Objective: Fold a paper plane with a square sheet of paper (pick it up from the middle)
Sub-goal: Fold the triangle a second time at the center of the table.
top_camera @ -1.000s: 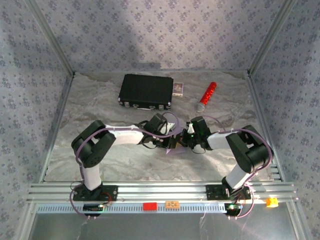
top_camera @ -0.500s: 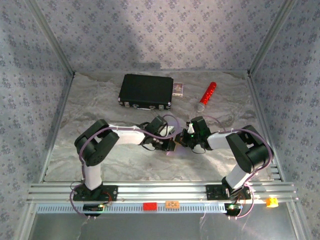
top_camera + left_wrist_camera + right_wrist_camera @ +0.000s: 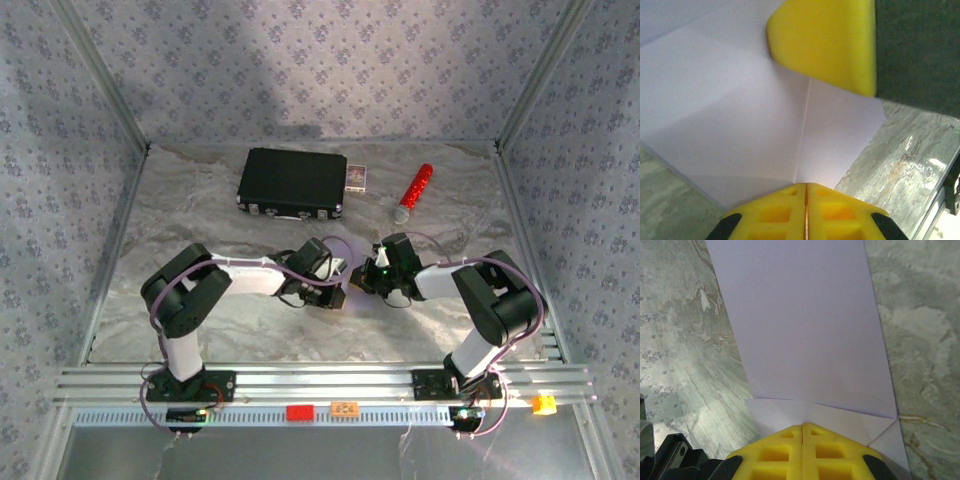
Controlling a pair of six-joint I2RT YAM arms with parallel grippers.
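Square sheet of paper (image 3: pixel 800 325) lies mid-way across the marbled table (image 3: pixel 190 230), between both arms. It is pale lilac, with one centre crease and small flaps turned in at the right gripper's (image 3: pixel 803 427) end. That gripper's jaws are together, the tip bearing on the sheet, probably to pin it. The left gripper (image 3: pixel 806 186), jaws together, meets the crease's other end, probably sharpening the fold. Whether it pinches the sheet cannot be told.

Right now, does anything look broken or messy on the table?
Nothing stands out. The paper has creases, but they look like tidy folds. The left fingers and right fingers are each shut, with their tips against it. The black case, small box and red tube sit at the back.
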